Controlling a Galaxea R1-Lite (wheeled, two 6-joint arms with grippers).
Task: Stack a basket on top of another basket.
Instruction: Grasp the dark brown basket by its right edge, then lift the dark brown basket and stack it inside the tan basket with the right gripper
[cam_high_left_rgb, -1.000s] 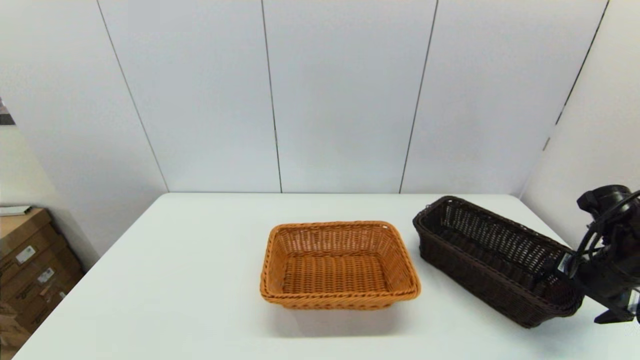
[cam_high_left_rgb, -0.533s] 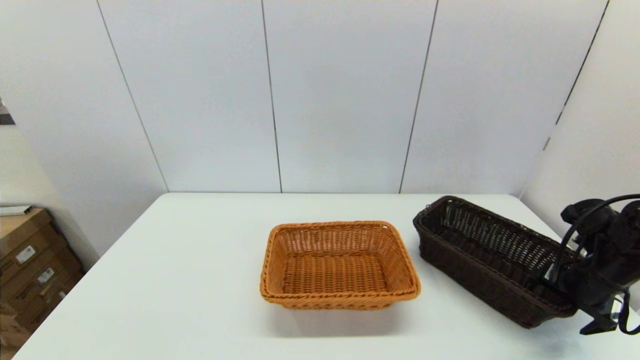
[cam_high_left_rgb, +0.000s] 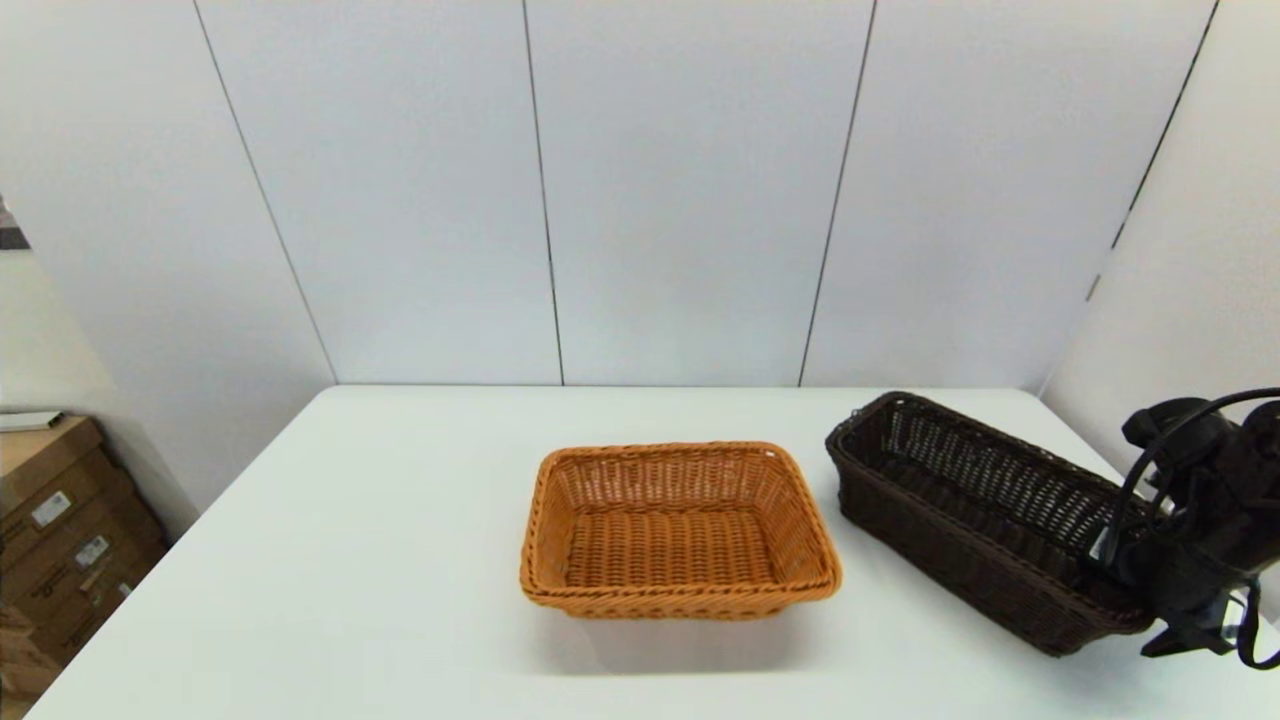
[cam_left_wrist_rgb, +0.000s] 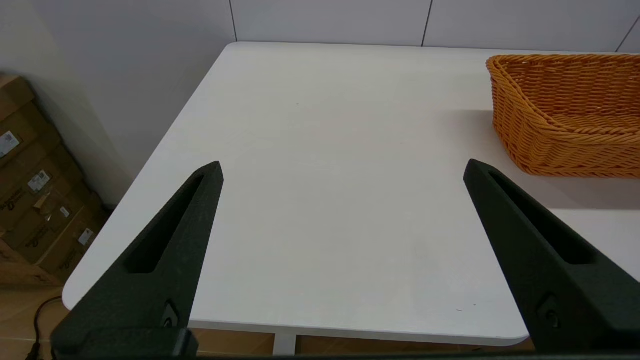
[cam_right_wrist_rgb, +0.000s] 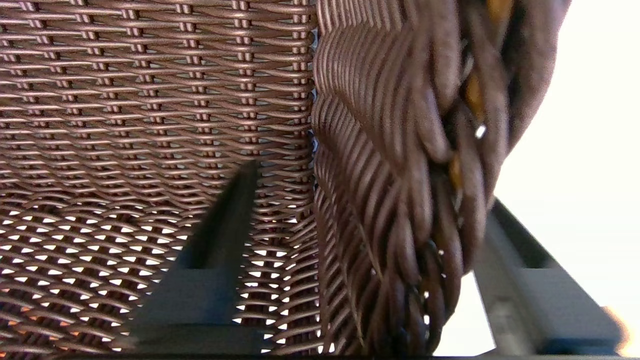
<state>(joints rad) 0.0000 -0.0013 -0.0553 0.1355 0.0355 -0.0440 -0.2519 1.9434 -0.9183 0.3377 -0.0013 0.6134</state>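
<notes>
My head camera looks forward and down across the white table (cam_high_left_rgb: 400, 560), wall panels filling the upper frame. My left wrist camera sits low over that table's left corner; the orange woven wicker basket (cam_left_wrist_rgb: 565, 115) at its right edge appears mid-frame in the head view. My right wrist camera presses close against the dark brown woven wicker basket (cam_right_wrist_rgb: 150, 100).

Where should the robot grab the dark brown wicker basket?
By the braided rim at its near short end, from above. The dark brown woven wicker basket is open-topped, so the right hand fits one finger inside and one outside the wall.
</notes>
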